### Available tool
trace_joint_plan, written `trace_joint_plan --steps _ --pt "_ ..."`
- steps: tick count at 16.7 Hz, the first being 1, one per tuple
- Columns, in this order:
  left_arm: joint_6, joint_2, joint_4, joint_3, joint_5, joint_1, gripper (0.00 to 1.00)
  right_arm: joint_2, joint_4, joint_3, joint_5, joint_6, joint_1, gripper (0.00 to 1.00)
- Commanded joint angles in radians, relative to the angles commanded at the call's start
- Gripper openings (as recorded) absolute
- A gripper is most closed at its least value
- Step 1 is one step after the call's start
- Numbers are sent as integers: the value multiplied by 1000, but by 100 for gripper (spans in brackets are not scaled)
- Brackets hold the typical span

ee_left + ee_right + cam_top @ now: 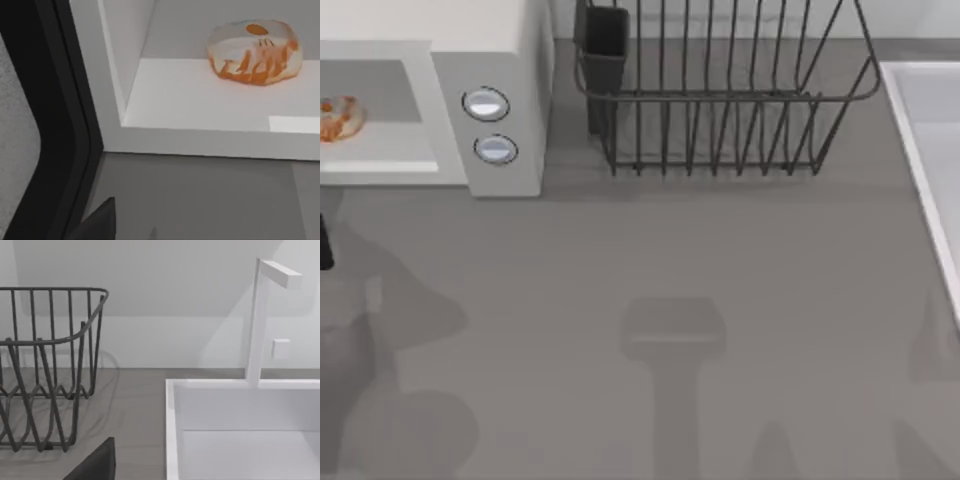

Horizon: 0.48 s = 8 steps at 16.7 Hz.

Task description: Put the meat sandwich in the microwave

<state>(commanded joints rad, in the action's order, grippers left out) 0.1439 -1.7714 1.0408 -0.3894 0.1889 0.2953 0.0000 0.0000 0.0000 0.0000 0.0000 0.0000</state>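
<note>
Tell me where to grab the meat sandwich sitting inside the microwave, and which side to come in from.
Grip the meat sandwich across its rounded sides, low on the bun. Come in level through the open front of the microwave, probably with the left arm: the cavity roof and walls block any approach from above, and the bun lies flat on the cavity floor.

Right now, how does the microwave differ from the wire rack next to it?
The microwave is a pale, solid-walled box, while the wire rack is dark and made of thin open bars you can see through. The microwave stands at the table's far left, the rack to its right, near the middle. The microwave holds the meat sandwich in its cavity; between the rack's bars nothing is visible except a dark cup at its left end. Both stand along the table's back edge.
</note>
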Motion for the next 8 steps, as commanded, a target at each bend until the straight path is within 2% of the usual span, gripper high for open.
trace_joint_plan --steps 8 --pt "46 140 -364 2 -2 -5 100 0 0 0 0 0 0 100"
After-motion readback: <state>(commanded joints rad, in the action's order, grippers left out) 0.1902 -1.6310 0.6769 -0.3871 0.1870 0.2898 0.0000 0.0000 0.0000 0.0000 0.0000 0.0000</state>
